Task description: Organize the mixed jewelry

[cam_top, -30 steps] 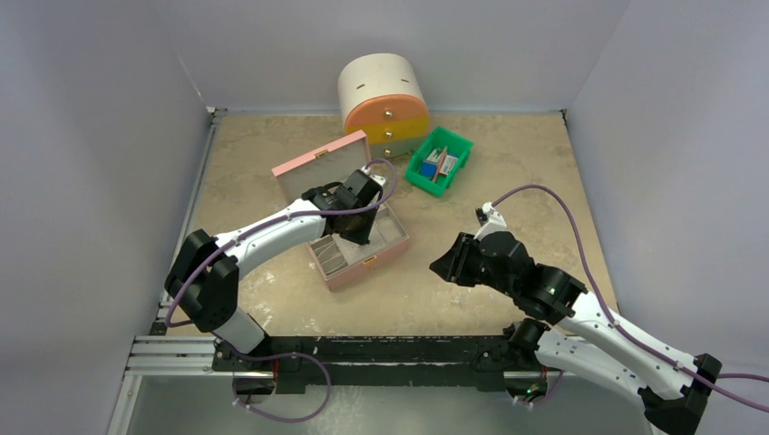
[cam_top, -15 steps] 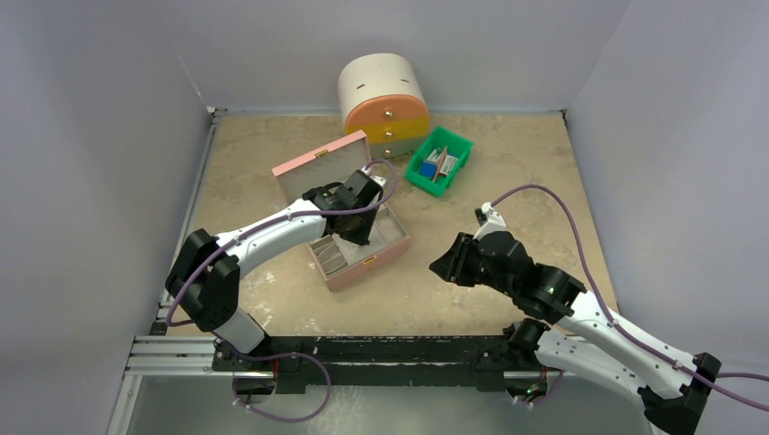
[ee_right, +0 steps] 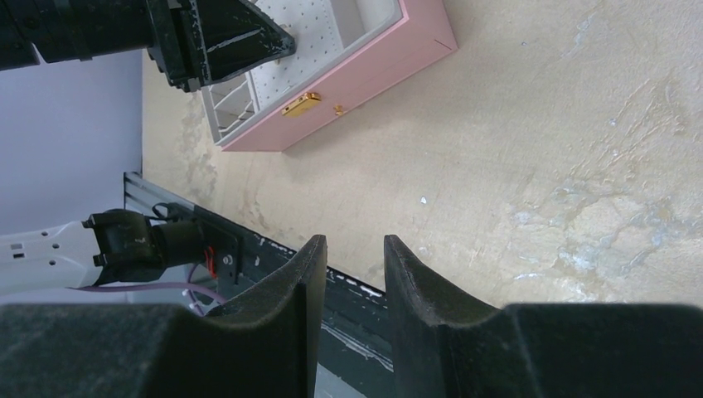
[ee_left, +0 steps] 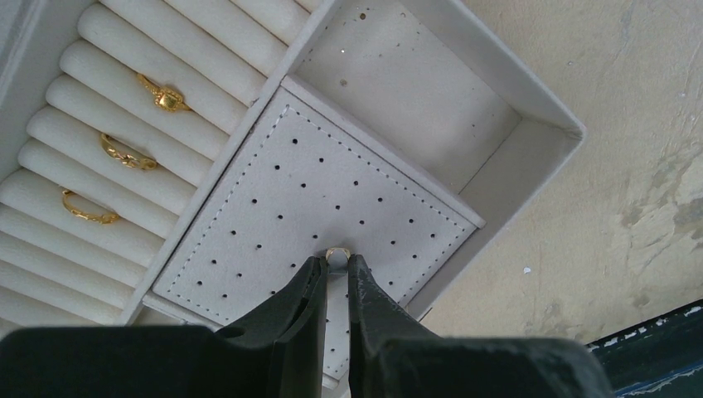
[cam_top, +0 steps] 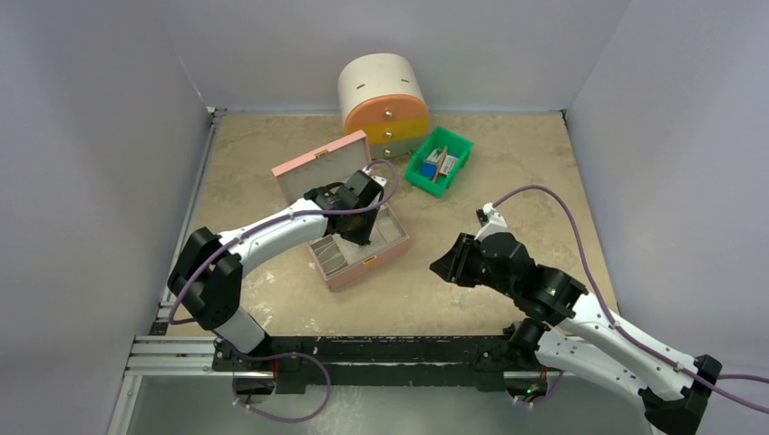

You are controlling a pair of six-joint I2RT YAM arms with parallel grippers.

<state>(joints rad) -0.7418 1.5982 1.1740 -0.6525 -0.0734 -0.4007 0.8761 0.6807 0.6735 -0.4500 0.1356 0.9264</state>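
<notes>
Robot lab cell: plain grey walls (cam_top: 91, 136), aluminium rail (cam_top: 172, 353), stone-look tabletop (cam_top: 508, 181).

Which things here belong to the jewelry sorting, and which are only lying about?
Belong: pink jewelry box; three gold rings in its rolls; small gold piece in the left claw; dotted stud pad.
Lying about: green bin with coloured items; round drawer unit.

rings (ee_left: 166, 99): shiny gold metal | stud panel (ee_left: 273, 191): matt, stitched | tabletop (ee_left: 630, 166): mottled, rough

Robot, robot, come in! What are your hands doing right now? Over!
Left hand shut on tiny gold piece, over white perforated pad. Right hand open, empty. Nothing in the way.
</notes>
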